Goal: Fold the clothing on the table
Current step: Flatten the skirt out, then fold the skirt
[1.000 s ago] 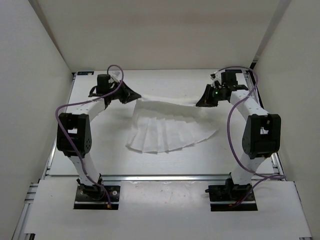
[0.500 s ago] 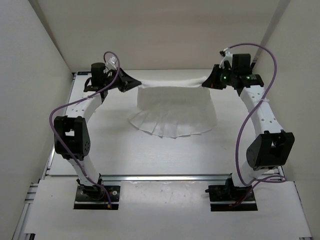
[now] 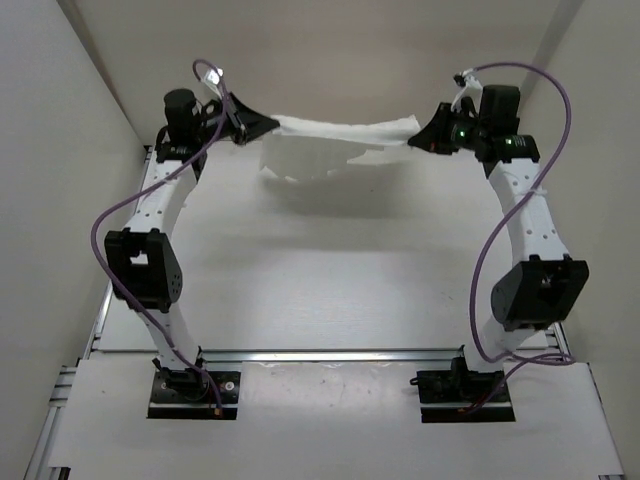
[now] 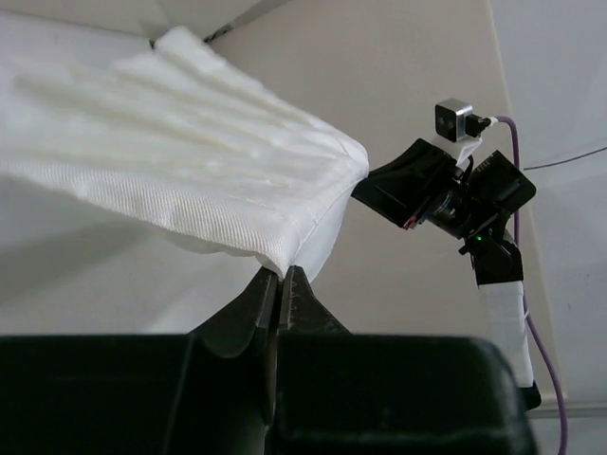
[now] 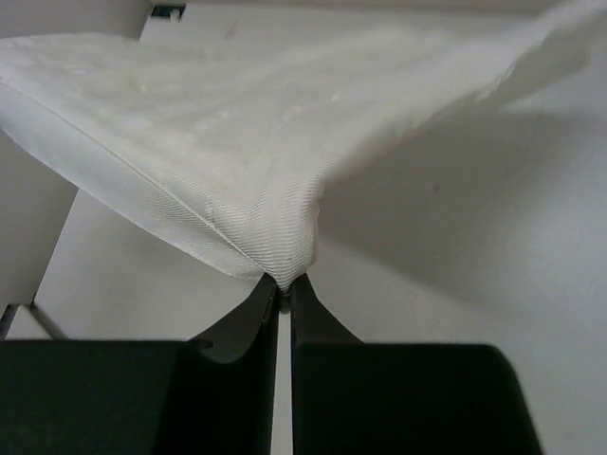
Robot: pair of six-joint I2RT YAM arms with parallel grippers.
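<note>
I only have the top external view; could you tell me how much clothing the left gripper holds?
Observer: The left gripper pinches just a hemmed corner of the clothing.
Operator: Thank you; and the right?
Observer: The right gripper is shut on a bunched fold of hem, at its very tips.
Operator: Does fabric touch the table there?
Observer: No; near that gripper it hangs clear above the table.

The clothing hangs above the table, far back, between left gripper and right gripper
</note>
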